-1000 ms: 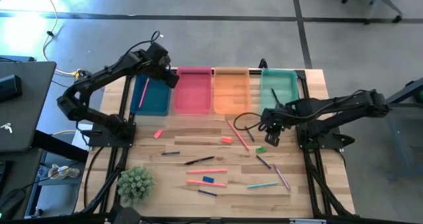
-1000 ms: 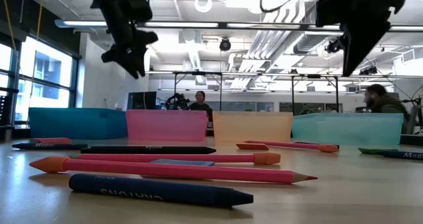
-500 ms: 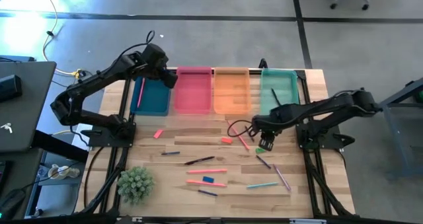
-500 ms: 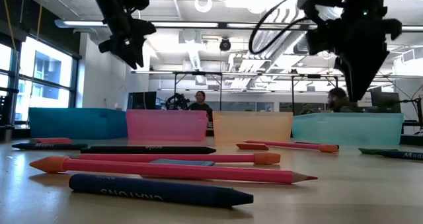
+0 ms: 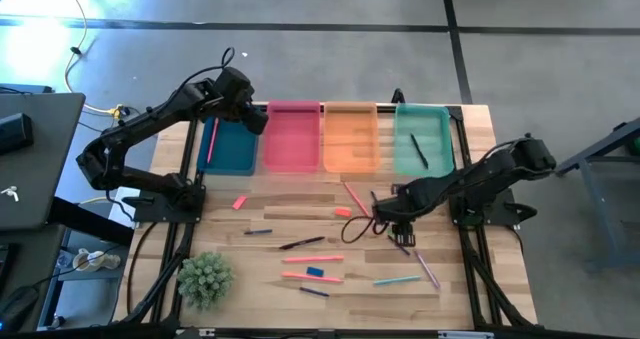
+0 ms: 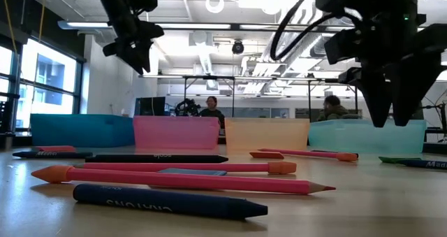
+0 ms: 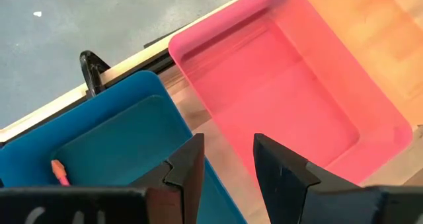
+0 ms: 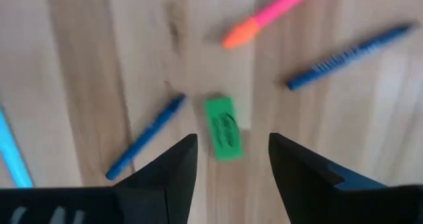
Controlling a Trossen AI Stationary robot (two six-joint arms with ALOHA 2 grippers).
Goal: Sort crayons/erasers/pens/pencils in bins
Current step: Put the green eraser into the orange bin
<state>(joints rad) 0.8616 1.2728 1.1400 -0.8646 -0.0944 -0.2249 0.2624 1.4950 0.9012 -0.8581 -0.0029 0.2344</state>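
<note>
My right gripper is open and hovers over the green eraser, a small block lying flat on the wood between two blue crayons; the fingers stand either side of it, above it. In the high view this gripper is near the table's middle right. My left gripper is open and empty, high over the seam between the dark blue bin and the pink bin. The orange bin and teal bin follow in the row. A blue eraser lies near the front.
Pink pencils, dark pens and crayons lie scattered over the near half of the table. A pink pencil lies in the blue bin, a dark pen in the teal bin. A small plant stands at the near left corner.
My right gripper has moved from in front of the teal bin toward the table's left and near edge, and has come down over the green eraser, staying open. The things on the table have kept their places.
</note>
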